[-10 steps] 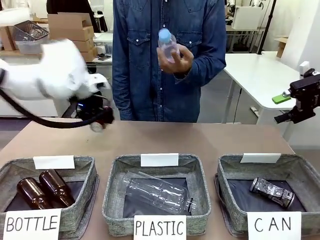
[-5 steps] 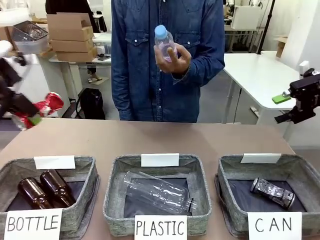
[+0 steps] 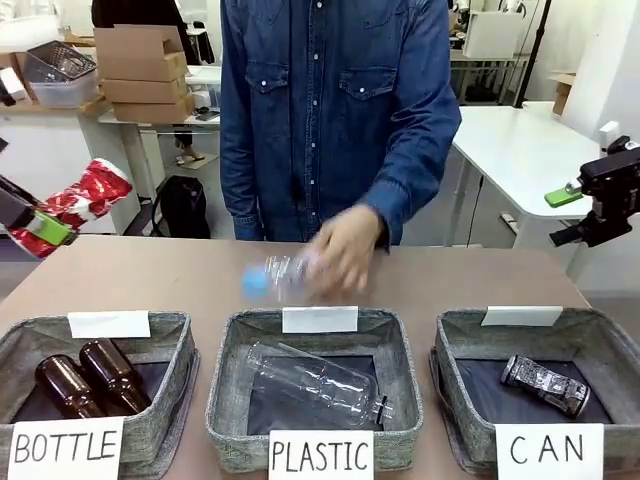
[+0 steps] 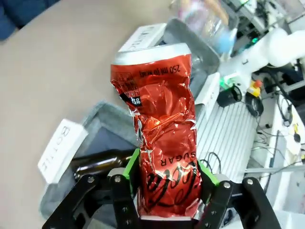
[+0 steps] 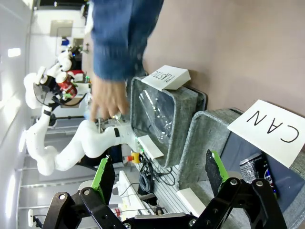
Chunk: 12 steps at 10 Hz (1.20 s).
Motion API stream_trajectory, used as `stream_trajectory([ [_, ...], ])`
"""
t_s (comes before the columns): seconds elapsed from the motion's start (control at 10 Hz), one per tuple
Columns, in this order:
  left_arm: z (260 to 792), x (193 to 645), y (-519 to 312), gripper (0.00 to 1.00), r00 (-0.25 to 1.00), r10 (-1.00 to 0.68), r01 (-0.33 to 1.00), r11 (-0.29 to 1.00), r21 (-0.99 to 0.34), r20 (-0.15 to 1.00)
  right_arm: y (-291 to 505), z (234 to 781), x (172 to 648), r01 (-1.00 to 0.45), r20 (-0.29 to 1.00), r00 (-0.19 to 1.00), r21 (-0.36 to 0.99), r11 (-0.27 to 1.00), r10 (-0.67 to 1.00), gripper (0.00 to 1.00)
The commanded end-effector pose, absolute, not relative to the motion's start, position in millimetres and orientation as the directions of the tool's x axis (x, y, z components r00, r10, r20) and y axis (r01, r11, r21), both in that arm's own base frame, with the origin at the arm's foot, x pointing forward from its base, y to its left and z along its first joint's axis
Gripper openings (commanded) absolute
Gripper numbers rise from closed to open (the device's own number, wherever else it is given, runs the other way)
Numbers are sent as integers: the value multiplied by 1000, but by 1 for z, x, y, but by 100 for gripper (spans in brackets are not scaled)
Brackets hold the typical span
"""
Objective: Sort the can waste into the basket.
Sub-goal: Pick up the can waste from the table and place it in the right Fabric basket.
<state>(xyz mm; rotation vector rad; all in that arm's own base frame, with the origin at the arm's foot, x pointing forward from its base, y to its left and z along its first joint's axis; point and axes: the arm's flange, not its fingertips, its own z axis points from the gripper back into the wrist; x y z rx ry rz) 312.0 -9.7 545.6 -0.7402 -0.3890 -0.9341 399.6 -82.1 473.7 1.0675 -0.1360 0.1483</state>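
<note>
Crumpled red can (image 4: 162, 138) sits clamped between the green pads of our left gripper (image 4: 164, 183), held up at the far left edge of the table (image 3: 180, 275), above and beyond the BOTTLE basket (image 3: 165, 400). Our right gripper (image 5: 159, 179) hangs at the far right with its fingers wide apart, gripping nothing. We see the dark can (image 3: 545, 385) lying on its side inside the CAN basket (image 3: 455, 400) at the near right. The person's hand (image 3: 345, 250), blurred, reaches down with a clear blue-capped plastic bottle (image 3: 270, 278) just beyond the PLASTIC basket (image 3: 225, 400), which holds another clear bottle (image 3: 315, 385).
</note>
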Motion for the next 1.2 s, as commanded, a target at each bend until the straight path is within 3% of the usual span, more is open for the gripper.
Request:
stream_trajectory([
  [0.0,549,318,14,0,565,-563,825,364,-433,603,-83,475,399,-205,197,978,859,469,67,100],
  [0.3,554,268,70,0,492,-490,869,227,-439,720,-83,475,399,-205,197,978,859,469,67,100],
  [0.5,546,250,87,0,523,-430,852,265,-451,736,-83,475,399,-205,197,978,859,469,67,100],
  [0.9,563,295,26,0,517,-503,842,153,-517,693,-83,475,399,-205,197,978,859,469,67,100],
  [1.1,578,320,-43,0,430,-627,845,25,-534,650,-83,475,399,-205,197,978,859,469,67,100],
])
